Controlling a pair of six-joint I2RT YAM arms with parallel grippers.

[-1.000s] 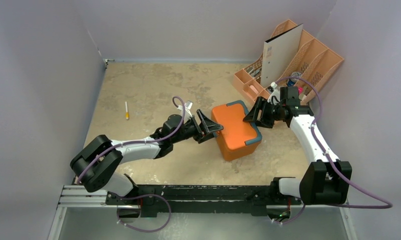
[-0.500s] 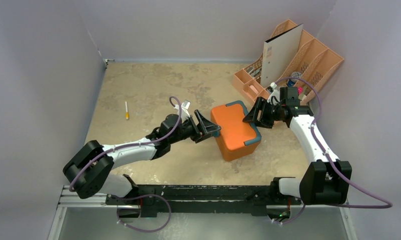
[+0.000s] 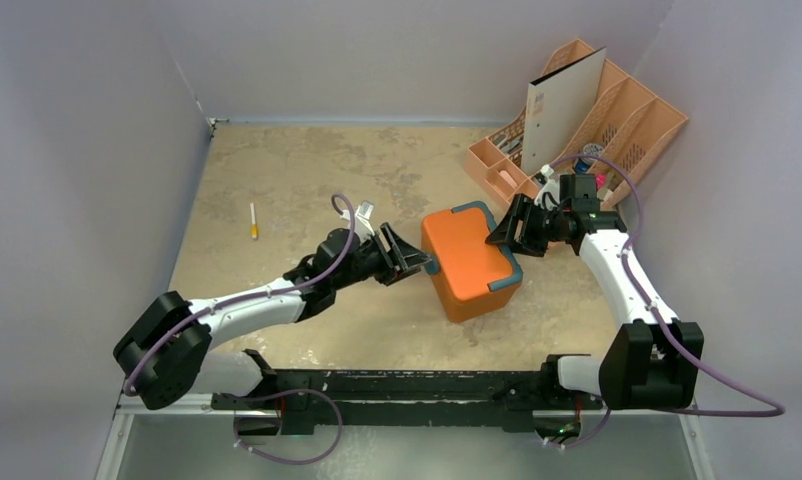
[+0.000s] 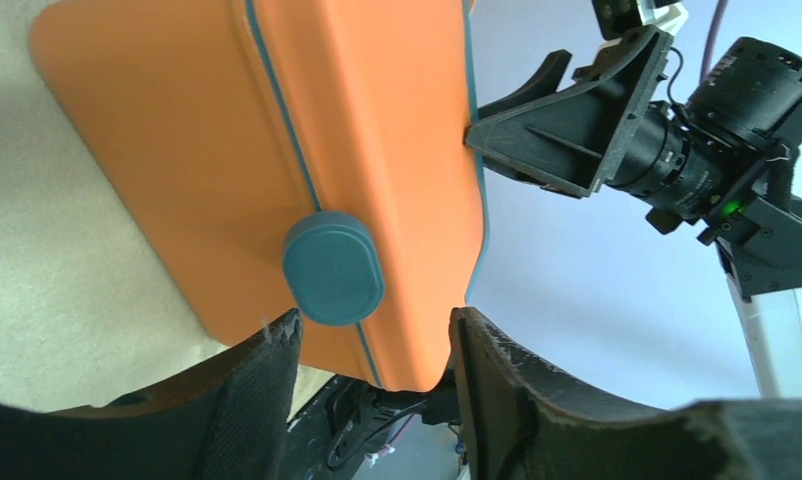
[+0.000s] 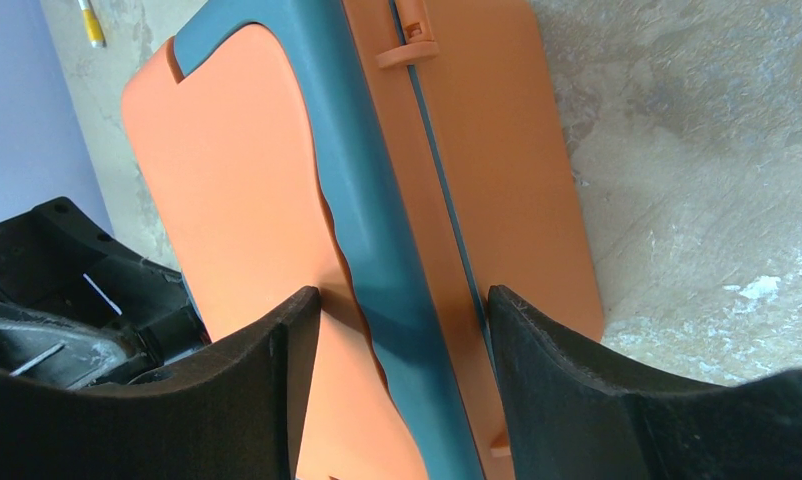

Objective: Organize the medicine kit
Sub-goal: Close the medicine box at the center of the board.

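The orange medicine kit (image 3: 467, 260) lies closed on the table's middle, its lid edged in grey-blue. My left gripper (image 3: 414, 262) is open at the kit's left end. In the left wrist view its jaws (image 4: 374, 335) straddle the kit's lower corner (image 4: 277, 150), just below a round teal latch (image 4: 332, 270). My right gripper (image 3: 507, 232) is open at the kit's far right edge. In the right wrist view (image 5: 397, 300) one finger stands over the lid (image 5: 237, 170), the other over the side wall, with the grey-blue trim between them.
A pale peach desk organizer (image 3: 627, 125) stands at the back right with a white board (image 3: 562, 105) leaning in it, close behind my right arm. A small white stick with a yellow tip (image 3: 253, 221) lies on the table at the left. Walls close the sides.
My left arm has drawn back to the left, so its jaws sit less far over the kit's left end. The right arm and the kit have not moved.
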